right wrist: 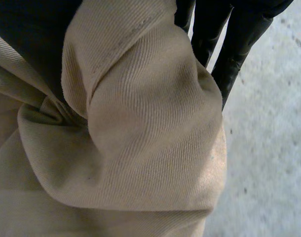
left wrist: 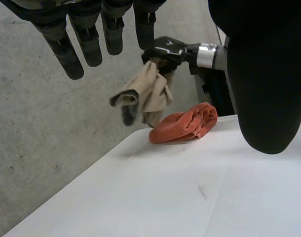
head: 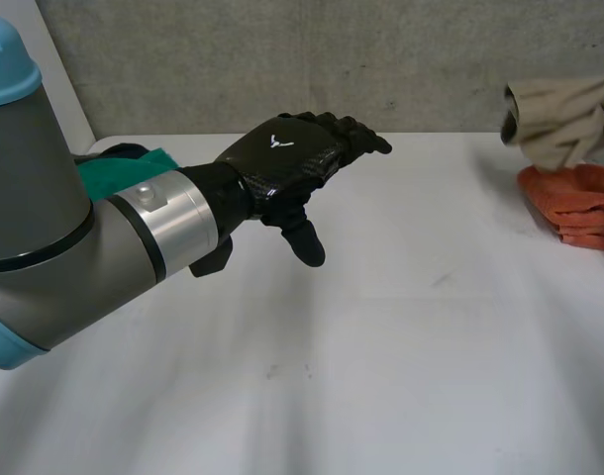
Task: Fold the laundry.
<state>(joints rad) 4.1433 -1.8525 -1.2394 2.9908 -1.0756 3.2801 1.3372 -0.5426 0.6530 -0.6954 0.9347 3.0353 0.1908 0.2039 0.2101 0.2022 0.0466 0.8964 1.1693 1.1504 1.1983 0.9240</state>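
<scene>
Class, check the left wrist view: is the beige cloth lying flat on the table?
No, the beige cloth hangs bunched from the right hand, lifted off the table near the orange cloth.

I see a crumpled beige twill cloth (head: 564,119) hanging in the air over the far right part of the white table (head: 381,346). Its top is bunched inside the right hand (left wrist: 165,49) and the rest droops in loose folds. Just below it, a thick orange towel (head: 574,203) lies folded in a soft stack at the table's right edge. I cannot tell whether the two touch. A teal-green cloth (head: 124,168) lies at the far left corner, partly hidden by the left arm (head: 45,228).
</scene>
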